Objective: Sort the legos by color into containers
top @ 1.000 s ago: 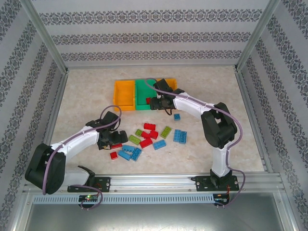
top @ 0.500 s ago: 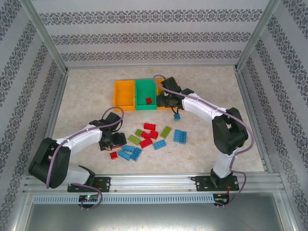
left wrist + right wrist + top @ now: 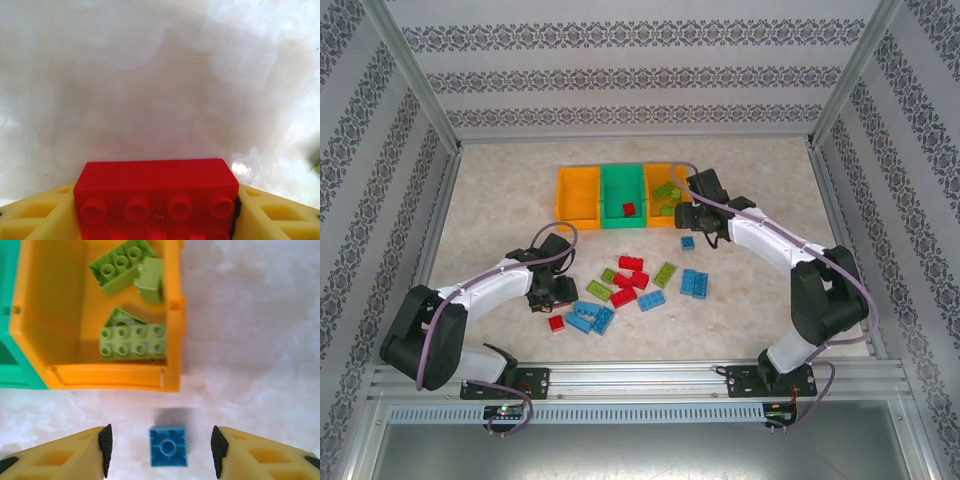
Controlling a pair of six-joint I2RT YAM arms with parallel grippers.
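Note:
My left gripper (image 3: 156, 212) is shut on a red lego (image 3: 156, 195), its studs facing the camera, low over the table; from above this gripper (image 3: 552, 296) sits left of the loose pile. My right gripper (image 3: 162, 450) is open, its fingertips on either side of a small blue lego (image 3: 168, 446) lying on the table just in front of the right orange bin (image 3: 115, 377). That bin holds several green legos (image 3: 132, 341). The green middle bin (image 3: 616, 182) holds one red lego (image 3: 629, 209). The left orange bin (image 3: 578, 197) looks empty.
Loose legos lie mid-table: red (image 3: 631, 263), green (image 3: 664, 274) and blue (image 3: 694, 283), with more blue (image 3: 590, 318) and a small red one (image 3: 556, 322) near my left gripper. Metal frame posts and patterned walls enclose the table.
My right gripper left a red lego in the green bin and swung right, now standing over the small blue lego. The left arm has barely moved.

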